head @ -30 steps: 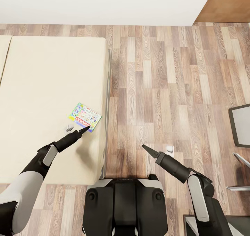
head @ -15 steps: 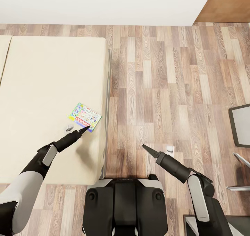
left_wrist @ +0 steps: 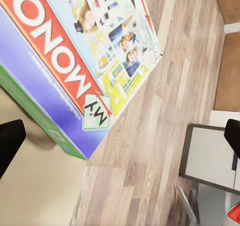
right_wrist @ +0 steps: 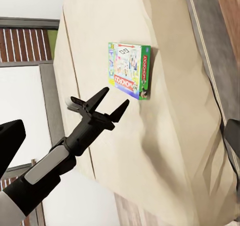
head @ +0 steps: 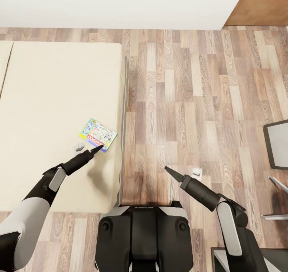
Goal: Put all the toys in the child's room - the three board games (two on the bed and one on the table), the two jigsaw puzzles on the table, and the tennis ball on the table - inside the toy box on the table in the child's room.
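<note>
Board game [head: 98, 134] lies flat on the cream bed [head: 48, 103], close to its right edge, just ahead of the left hand [head: 97, 148], fingers spread wide. Right hand [head: 169, 170] hovers over open wood-plank floor [head: 180, 95], spread unclear; white wall [head: 120, 3] beyond.

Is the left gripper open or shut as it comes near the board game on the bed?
Open. In the right wrist view the left gripper has its two fingers spread apart, short of the board game lying flat on the bed.

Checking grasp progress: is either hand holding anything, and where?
Nothing held. The left hand is open, just short of the board game; the right hand hangs over floor.
</note>
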Tool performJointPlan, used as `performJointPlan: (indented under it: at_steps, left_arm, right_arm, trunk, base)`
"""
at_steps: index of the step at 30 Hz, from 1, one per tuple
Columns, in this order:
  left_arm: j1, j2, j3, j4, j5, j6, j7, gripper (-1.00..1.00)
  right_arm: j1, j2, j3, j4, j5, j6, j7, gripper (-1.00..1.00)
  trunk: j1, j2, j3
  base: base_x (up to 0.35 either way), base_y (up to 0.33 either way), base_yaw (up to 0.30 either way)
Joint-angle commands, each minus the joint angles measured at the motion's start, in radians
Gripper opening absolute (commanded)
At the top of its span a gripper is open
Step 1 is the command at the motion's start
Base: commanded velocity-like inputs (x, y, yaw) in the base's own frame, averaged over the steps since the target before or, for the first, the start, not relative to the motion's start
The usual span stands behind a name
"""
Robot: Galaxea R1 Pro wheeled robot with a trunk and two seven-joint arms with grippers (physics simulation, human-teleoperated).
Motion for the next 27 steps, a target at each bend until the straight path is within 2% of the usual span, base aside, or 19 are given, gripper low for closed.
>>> performJointPlan:
  at_steps: [1, 13, 27]
  left_arm:
    - [0.0, 0.0, 0.001, 0.0, 0.007, 0.009, -0.002, 1.0]
    - [0.0, -0.002, 0.002, -0.001, 0.008, 0.01, -0.005, 1.0]
    - [0.0, -0.004, 0.001, -0.001, 0.006, 0.011, -0.05, 1.0]
  right_arm:
    - [0.0, 0.001, -0.005, 0.0, -0.001, 0.006, 0.003, 1.0]
    - [0.0, 0.0, -0.032, 0.0, 0.0, 0.006, 0.036, 1.0]
    - [0.0, -0.001, -0.043, 0.001, 0.0, 0.006, 0.04, 1.0]
  trunk:
    - [0.001, -0.001, -0.001]
    - [0.001, -0.001, -0.001]
    - [0.001, -0.001, -0.001]
  base:
    - [0.0, 0.0, 0.0]
    - [0.0, 0.0, 0.0]
    - [0.0, 0.0, 0.0]
